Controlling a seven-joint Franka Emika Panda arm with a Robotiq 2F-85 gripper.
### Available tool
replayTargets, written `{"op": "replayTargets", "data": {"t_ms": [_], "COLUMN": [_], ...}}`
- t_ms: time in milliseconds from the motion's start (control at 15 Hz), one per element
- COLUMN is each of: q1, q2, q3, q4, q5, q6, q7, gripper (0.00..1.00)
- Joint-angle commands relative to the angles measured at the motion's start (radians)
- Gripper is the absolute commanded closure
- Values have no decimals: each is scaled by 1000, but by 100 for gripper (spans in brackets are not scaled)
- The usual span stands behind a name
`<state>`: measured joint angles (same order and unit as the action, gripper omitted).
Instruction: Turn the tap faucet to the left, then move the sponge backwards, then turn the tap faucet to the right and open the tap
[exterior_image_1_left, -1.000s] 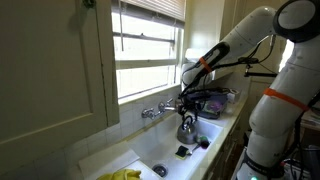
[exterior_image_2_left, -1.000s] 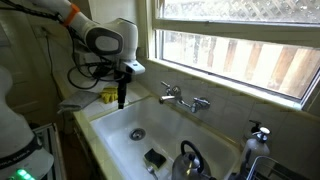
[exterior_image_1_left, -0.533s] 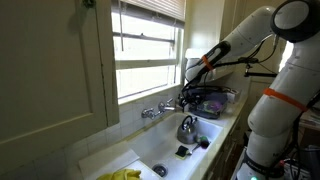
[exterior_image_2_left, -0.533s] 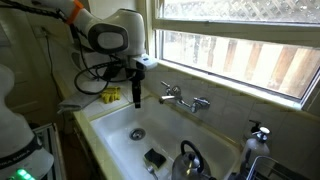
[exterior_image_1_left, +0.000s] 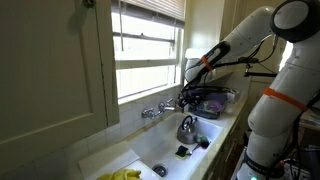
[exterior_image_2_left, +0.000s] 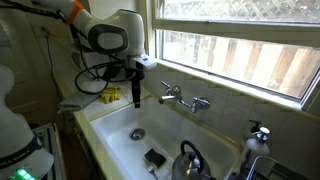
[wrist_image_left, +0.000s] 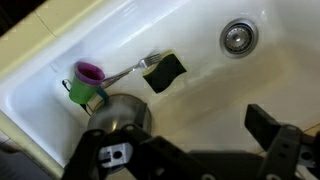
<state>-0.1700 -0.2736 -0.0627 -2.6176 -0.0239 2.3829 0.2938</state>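
The chrome tap faucet (exterior_image_1_left: 152, 111) (exterior_image_2_left: 180, 99) is mounted on the sink's back wall under the window. My gripper (exterior_image_1_left: 185, 100) (exterior_image_2_left: 136, 98) (wrist_image_left: 190, 138) hangs over the basin, a short way from the faucet and apart from it. Its jaws stand open with nothing between them. The dark squarish sponge (exterior_image_1_left: 182, 151) (exterior_image_2_left: 154, 158) (wrist_image_left: 165, 71) lies flat on the sink floor, well below the gripper. Two dark fingertips show in the wrist view.
A steel kettle (exterior_image_1_left: 187, 128) (exterior_image_2_left: 190, 162) (wrist_image_left: 118, 115) stands in the white sink (exterior_image_2_left: 112, 140) near the sponge. The drain ring (exterior_image_2_left: 138, 132) (wrist_image_left: 238, 36) lies near the basin's end away from the kettle. A purple and green cup (wrist_image_left: 87, 82) sits by the kettle. A pair of yellow gloves rests on the rim.
A second ago my gripper hung farther from the faucet; it moved along the basin toward it. The jaws stayed open.
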Motion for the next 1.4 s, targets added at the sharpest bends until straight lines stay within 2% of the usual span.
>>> {"op": "replayTargets", "data": {"t_ms": [0, 400, 733, 933, 1133, 1200, 1333], "q1": [-2, 24, 65, 48, -13, 27, 23], "q2": [45, 164, 311, 410, 492, 428, 450], "q3": [-15, -36, -40, 8, 87, 40, 47], "q4": [-20, -74, -91, -67, -18, -62, -50], "q5": [18, 88, 256, 427, 585, 503, 511], "q6": [115, 402, 570, 635, 668, 645, 646], "q7": [-3, -90, -246, -386, -484, -425, -435], "gripper": [0, 0, 0, 0, 0, 0, 0]}}
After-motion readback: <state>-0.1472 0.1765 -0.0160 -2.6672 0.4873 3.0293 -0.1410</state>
